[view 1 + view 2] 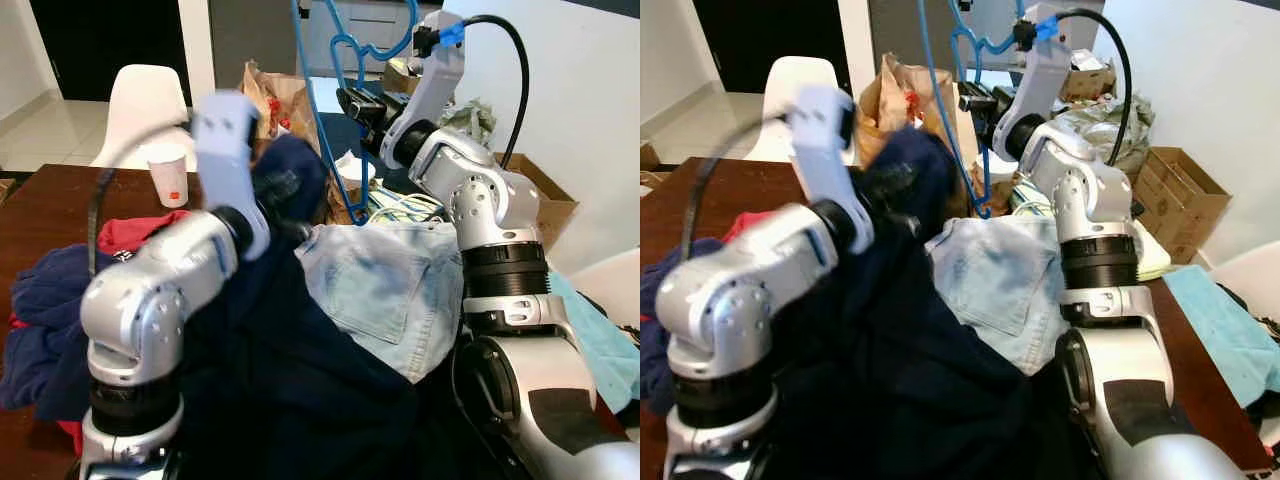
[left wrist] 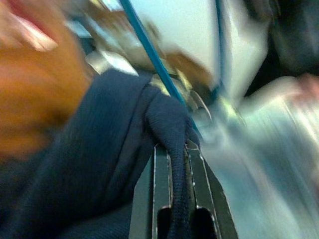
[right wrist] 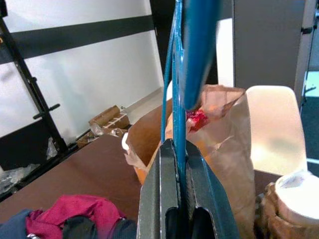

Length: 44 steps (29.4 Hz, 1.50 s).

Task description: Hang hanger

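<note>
- Right gripper (image 3: 178, 149): fingers clamped tight on the blue hanger (image 1: 345, 110), thin blue bar pinched between them with no gap visible in the right wrist view.
- Hanger is held up in the air at about 12 o'clock in the head views, above the table's far end; its frame runs from the top edge down to a low corner near the paper bag (image 1: 285, 95).
- Left gripper (image 2: 177, 164): fingers closed on a fold of the dark navy garment (image 1: 290, 350), cloth bunched up between the pads in the left wrist view. That view is motion-blurred; background can't be read.
- Left arm is raised at roughly 10 o'clock, blurred in both head views, with the navy garment draped from the gripper down toward 6 o'clock.
- Navy cloth peak sits just beside the hanger's lower bar; can't tell whether they touch.
- Light denim jeans (image 1: 385, 285) lie at centre, partly under the navy garment, at 3 o'clock of the left arm.
- Red garment (image 1: 135, 232) and blue cloth (image 1: 45, 320) piled at 9 o'clock on the brown table (image 1: 50, 205).
- Paper cup (image 1: 168, 173) stands on the table at 10 o'clock, in front of the white chair (image 1: 145, 95).
- Cardboard box (image 1: 545, 195) at 3 o'clock by the wall; teal towel (image 1: 600, 345) at 4 o'clock.
</note>
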Motion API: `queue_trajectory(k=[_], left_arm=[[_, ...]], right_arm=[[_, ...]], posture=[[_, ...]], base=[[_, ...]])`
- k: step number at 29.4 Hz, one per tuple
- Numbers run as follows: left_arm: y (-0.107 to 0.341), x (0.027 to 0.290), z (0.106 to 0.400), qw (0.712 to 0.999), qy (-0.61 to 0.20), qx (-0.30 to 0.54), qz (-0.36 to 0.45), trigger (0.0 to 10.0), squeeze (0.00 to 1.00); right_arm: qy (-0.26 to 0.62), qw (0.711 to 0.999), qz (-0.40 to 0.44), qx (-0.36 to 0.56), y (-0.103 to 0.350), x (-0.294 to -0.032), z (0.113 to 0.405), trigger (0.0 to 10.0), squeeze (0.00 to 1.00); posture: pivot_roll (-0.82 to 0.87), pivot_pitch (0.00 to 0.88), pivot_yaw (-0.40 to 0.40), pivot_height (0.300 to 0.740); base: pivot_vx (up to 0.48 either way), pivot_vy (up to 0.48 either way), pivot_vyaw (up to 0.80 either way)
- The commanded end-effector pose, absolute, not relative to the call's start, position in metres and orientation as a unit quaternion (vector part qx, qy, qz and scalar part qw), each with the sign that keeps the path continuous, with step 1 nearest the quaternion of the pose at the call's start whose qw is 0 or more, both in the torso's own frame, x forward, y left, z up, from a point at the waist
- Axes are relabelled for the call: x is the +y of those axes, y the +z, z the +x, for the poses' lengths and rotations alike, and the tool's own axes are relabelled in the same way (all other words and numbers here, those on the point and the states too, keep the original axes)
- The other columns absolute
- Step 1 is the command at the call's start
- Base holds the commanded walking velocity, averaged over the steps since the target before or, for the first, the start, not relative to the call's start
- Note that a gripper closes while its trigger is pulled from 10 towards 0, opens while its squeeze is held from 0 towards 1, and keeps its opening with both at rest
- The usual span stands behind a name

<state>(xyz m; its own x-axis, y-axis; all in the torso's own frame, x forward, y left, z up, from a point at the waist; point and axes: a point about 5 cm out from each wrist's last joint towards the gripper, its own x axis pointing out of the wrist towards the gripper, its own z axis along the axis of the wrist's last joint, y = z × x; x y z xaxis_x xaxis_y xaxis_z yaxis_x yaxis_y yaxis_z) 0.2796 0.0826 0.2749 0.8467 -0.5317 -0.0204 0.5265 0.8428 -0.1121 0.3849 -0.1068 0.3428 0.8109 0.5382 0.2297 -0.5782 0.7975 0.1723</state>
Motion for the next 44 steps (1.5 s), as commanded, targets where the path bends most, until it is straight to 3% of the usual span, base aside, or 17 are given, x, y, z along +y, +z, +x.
queue_trajectory(k=[1, 2, 4, 7, 10, 12, 13, 18, 21, 22, 24, 30, 33, 35, 36, 38, 44], left_arm=[[0.271, 0.072, 0.273, 0.950, -0.306, 0.044, -0.046, 0.0, 0.00], [0.250, 0.063, 0.259, 0.935, -0.338, 0.099, -0.034, 0.0, 0.00], [0.250, 0.063, 0.259, 0.935, -0.338, 0.099, -0.034, 0.0, 0.00], [0.239, 0.083, 0.253, 0.957, -0.268, 0.113, -0.016, 0.0, 0.00], [0.239, 0.083, 0.253, 0.957, -0.268, 0.113, -0.016, 0.0, 0.00], [0.279, 0.121, 0.267, 0.989, -0.145, -0.009, -0.018, 0.0, 0.00], [0.308, 0.142, 0.267, 0.990, -0.083, -0.109, -0.032, 0.0, 0.00], [0.329, 0.158, 0.261, 0.981, -0.041, -0.184, -0.045, 0.0, 0.00], [0.347, 0.201, 0.236, 0.958, 0.096, -0.269, -0.036, 0.0, 0.00], [0.347, 0.201, 0.236, 0.958, 0.096, -0.269, -0.036, 0.0, 0.00], [0.336, 0.220, 0.213, 0.945, 0.194, -0.261, -0.022, 0.0, 0.00], [0.292, 0.222, 0.193, 0.945, 0.279, -0.171, 0.002, 0.0, 0.00], [0.267, 0.212, 0.192, 0.958, 0.264, -0.115, -0.003, 0.0, 0.00], [0.244, 0.182, 0.206, 0.986, 0.152, -0.060, -0.026, 0.0, 0.00], [0.244, 0.182, 0.206, 0.986, 0.152, -0.060, -0.026, 0.0, 0.00], [0.238, 0.146, 0.219, 0.998, 0.029, -0.048, -0.035, 0.0, 0.00], [0.242, 0.103, 0.231, 0.992, -0.109, -0.056, -0.036, 0.0, 0.00]], right_arm=[[0.295, 0.943, 0.118, -0.101, 0.352, -0.109, 0.385, 10.0, 0.00], [0.295, 0.943, 0.116, -0.102, 0.353, -0.112, 0.385, 10.0, 0.00], [0.295, 0.943, 0.116, -0.102, 0.353, -0.112, 0.385, 10.0, 0.00], [0.297, 0.942, 0.118, -0.104, 0.353, -0.117, 0.385, 10.0, 0.00], [0.297, 0.942, 0.118, -0.104, 0.353, -0.117, 0.385, 10.0, 0.00], [0.300, 0.940, 0.124, -0.106, 0.353, -0.118, 0.386, 10.0, 0.00], [0.303, 0.938, 0.127, -0.107, 0.353, -0.118, 0.386, 10.0, 0.00], [0.305, 0.937, 0.128, -0.108, 0.352, -0.117, 0.387, 10.0, 0.00], [0.309, 0.936, 0.128, -0.106, 0.352, -0.117, 0.389, 10.0, 0.00], [0.309, 0.936, 0.128, -0.106, 0.352, -0.117, 0.389, 10.0, 0.00], [0.310, 0.937, 0.125, -0.105, 0.351, -0.118, 0.392, 10.0, 0.00], [0.307, 0.939, 0.118, -0.102, 0.352, -0.120, 0.397, 10.0, 0.00], [0.307, 0.939, 0.114, -0.101, 0.352, -0.121, 0.398, 10.0, 0.00], [0.303, 0.942, 0.109, -0.097, 0.350, -0.122, 0.400, 10.0, 0.00], [0.303, 0.942, 0.109, -0.097, 0.350, -0.122, 0.400, 10.0, 0.00], [0.301, 0.942, 0.108, -0.096, 0.349, -0.121, 0.400, 10.0, 0.00], [0.303, 0.942, 0.107, -0.098, 0.349, -0.121, 0.400, 10.0, 0.00]], posture=[[-0.04, 0.000, -0.062, 0.740], [-0.04, 0.000, -0.060, 0.740], [-0.04, 0.000, -0.060, 0.740], [-0.03, 0.000, -0.061, 0.740], [-0.03, 0.000, -0.061, 0.740], [-0.01, 0.000, -0.074, 0.740], [0.00, 0.000, -0.083, 0.740], [0.00, 0.000, -0.085, 0.740], [0.04, 0.000, -0.106, 0.740], [0.04, 0.000, -0.106, 0.740], [0.07, 0.000, -0.116, 0.740], [0.09, 0.000, -0.120, 0.740], [0.11, 0.000, -0.125, 0.740], [0.11, 0.000, -0.124, 0.740], [0.11, 0.000, -0.124, 0.740], [0.10, 0.000, -0.118, 0.740], [0.08, 0.000, -0.103, 0.740]], base=[[0.000, 0.000, 0.00], [0.000, 0.000, 0.00], [0.000, 0.000, 0.00], [0.000, 0.000, 0.00], [0.000, 0.000, 0.00], [0.000, 0.000, 0.00], [0.000, 0.000, 0.00], [0.000, 0.000, 0.00], [0.000, 0.000, 0.00], [0.000, 0.000, 0.00], [0.000, 0.000, 0.00], [0.000, 0.000, 0.00], [0.000, 0.000, 0.00], [0.000, 0.000, 0.00], [0.000, 0.000, 0.00], [0.000, 0.000, 0.00], [0.000, 0.000, 0.00]])
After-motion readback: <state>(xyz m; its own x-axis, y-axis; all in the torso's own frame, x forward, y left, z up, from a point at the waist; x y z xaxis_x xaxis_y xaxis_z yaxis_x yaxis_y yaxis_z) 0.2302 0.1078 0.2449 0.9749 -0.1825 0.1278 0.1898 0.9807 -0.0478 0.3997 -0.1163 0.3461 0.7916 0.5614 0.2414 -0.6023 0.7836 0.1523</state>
